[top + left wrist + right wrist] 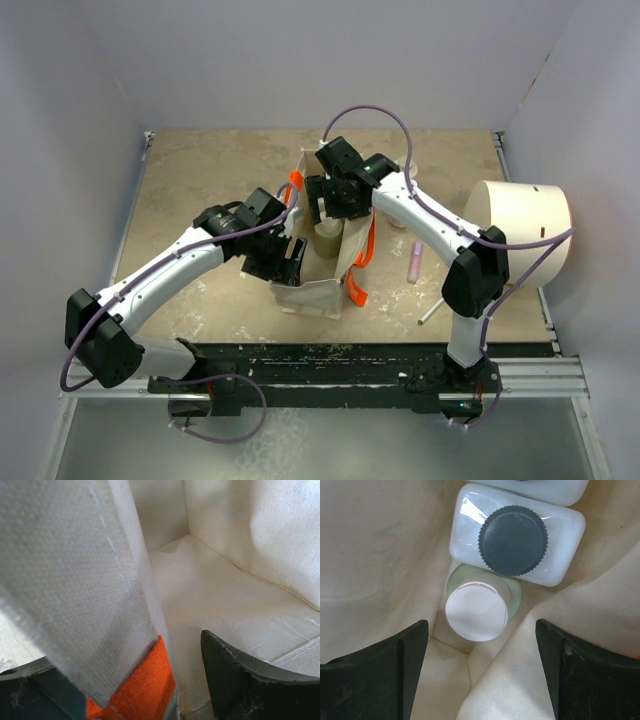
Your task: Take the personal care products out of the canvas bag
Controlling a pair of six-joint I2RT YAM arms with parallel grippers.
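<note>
The canvas bag [318, 285] is standing upright in the middle of the desk [200, 180], well clear of every edge, with bare surface lying open across the upper left of the overhead view. The right side is more crowded. A big white cylinder [520, 235] is sitting at the right edge, and one pink tube [413, 262] and one white pen [430, 313] are lying between it and the bag.

The bag is cream cloth with bright orange straps [362, 250], and its mouth is gaping. The left gripper [288, 255] is straddling the bag's left wall with one finger inside and one outside, jaws apart, and a sliver of gap is showing on the inner side. The right gripper [481, 625] is hanging over the mouth, jaws spread wide and holding nothing.

Beneath it three bottles are crowding one corner. A square white bottle [512, 540] is wearing a black ribbed cap, a round pale-capped bottle [476, 611] is touching it, and a third white bottle [535, 489] is being cut off by the top edge. Cloth is folding in close at the lower right of the pale cap.
</note>
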